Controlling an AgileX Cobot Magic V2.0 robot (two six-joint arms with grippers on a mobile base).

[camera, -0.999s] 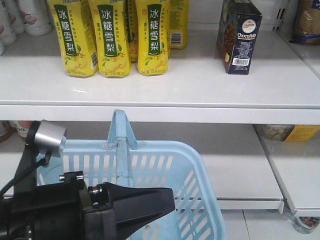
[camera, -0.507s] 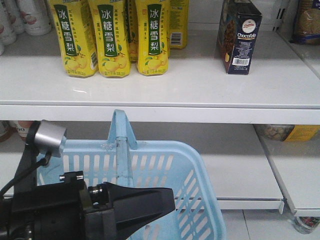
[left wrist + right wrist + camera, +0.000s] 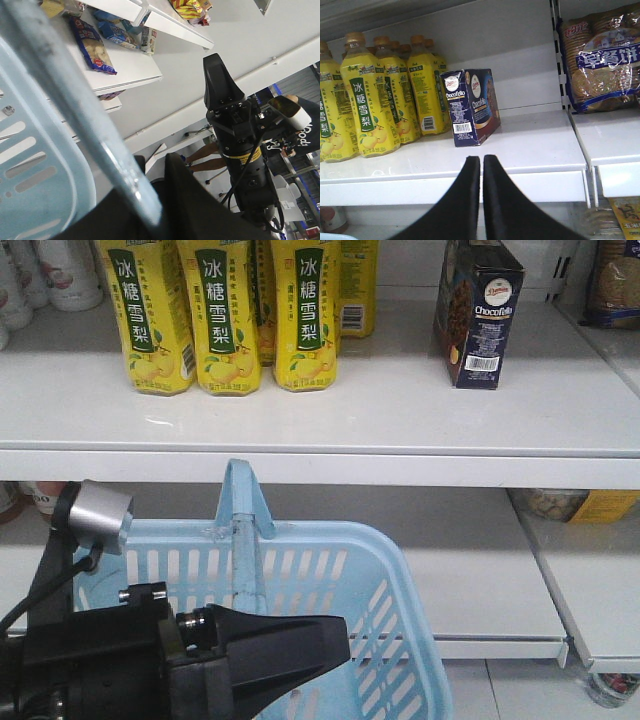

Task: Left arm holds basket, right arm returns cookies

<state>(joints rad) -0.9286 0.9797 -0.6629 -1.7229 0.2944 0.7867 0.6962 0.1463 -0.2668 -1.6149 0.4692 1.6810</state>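
The white shelf [image 3: 330,410] spans the upper half of the front view, its board running across the whole frame, with a lower shelf board visible beneath it at the right. Below it, filling the lower left and centre, the light blue basket [image 3: 400,610] hangs with its slotted walls facing the camera and its flat handle [image 3: 243,525] standing upright at the middle; no goods show through the part of its inside that can be seen, though the arm hides much of it. The left arm [image 3: 90,670] covers the lower left corner, and the left gripper [image 3: 300,645] points right across the basket's front; in the left wrist view its dark fingers sit on either side of the pale blue handle bar [image 3: 85,130], closed upon it. On the upper shelf, at the upper left, the yellow bottles [image 3: 230,315] stand in a tight row. Well apart from them, at the upper right, the cookies [image 3: 478,312] stand upright on the shelf board, barcode label toward the camera. In the right wrist view the right gripper [image 3: 481,165] rises from the bottom centre, its two black fingers almost touching and holding nothing, below and in front of the carton. A bag of biscuits [image 3: 602,57] lies on the neighbouring shelf at the upper right.
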